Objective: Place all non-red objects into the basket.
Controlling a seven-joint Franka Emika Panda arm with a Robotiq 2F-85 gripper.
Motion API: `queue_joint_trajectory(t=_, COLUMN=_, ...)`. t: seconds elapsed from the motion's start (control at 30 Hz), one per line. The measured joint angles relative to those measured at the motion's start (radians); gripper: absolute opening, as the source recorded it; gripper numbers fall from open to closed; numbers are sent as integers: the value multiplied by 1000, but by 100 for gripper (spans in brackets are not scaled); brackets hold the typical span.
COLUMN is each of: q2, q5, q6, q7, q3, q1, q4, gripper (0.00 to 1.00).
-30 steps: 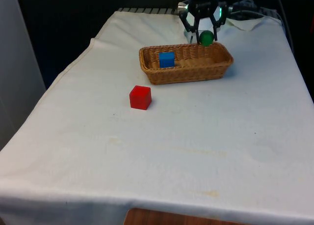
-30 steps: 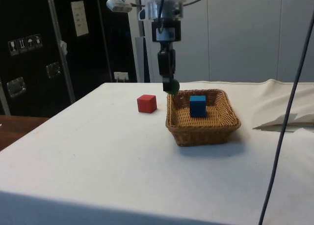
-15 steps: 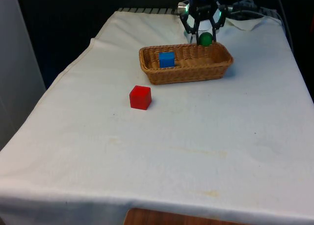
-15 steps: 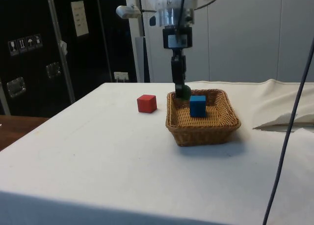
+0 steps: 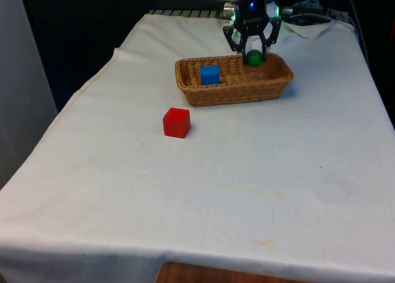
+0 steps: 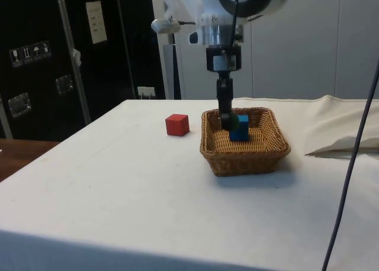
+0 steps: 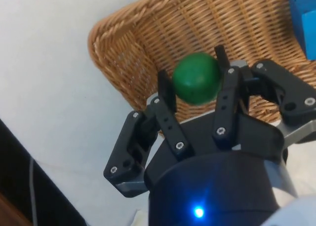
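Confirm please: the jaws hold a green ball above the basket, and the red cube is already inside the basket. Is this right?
One mistake: the red cube sits on the cloth outside the basket, as the front view shows. The cube inside is the blue cube. The gripper does hold the green ball above the basket.

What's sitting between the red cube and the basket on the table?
Nothing: in the front view, only bare white cloth separates the red cube from the basket.
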Motion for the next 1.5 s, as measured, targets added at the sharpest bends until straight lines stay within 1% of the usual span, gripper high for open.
queue_joint_trajectory(t=0.13, q2=9, q5=1, q6=15, q7=-2, q3=0, q1=0, q4=-6, gripper=0)
queue_joint_trajectory(t=0.27, q2=34, q5=1, q6=46, q7=-6, q3=2, q1=0, q4=-13, gripper=0)
queue_joint_trajectory(t=0.3, q2=48, q5=1, q6=64, q7=-7, q3=3, q1=0, q4=-16, gripper=0)
queue_joint_trajectory(t=0.5, q2=86, q5=2, q6=106, q7=-9, q3=8, q1=0, q4=-21, gripper=0)
queue_joint_trajectory(t=0.67, q2=96, q5=2, q6=118, q7=-9, q3=9, q1=0, q4=-21, gripper=0)
queue_joint_trajectory(t=0.7, q2=96, q5=2, q6=118, q7=-9, q3=9, q1=0, q4=-21, gripper=11)
queue_joint_trajectory(t=0.73, q2=96, q5=2, q6=118, q7=-9, q3=9, q1=0, q4=-21, gripper=29)
queue_joint_trajectory(t=0.97, q2=96, q5=2, q6=118, q7=-9, q3=9, q1=0, q4=-21, gripper=97)
queue_joint_trajectory(t=1.0, q2=96, q5=2, q6=118, q7=-9, q3=9, q1=0, q4=-21, gripper=100)
queue_joint_trajectory(t=1.03, q2=96, q5=2, q6=118, q7=-9, q3=9, q1=0, q4=-21, gripper=100)
queue_joint_trajectory(t=1.33, q2=92, q5=2, q6=117, q7=-9, q3=9, q1=0, q4=-17, gripper=100)
queue_joint_trajectory(t=1.47, q2=44, q5=1, q6=74, q7=-7, q3=8, q1=0, q4=-14, gripper=100)
queue_joint_trajectory(t=1.5, q2=19, q5=1, q6=50, q7=-5, q3=6, q1=0, q4=-14, gripper=100)
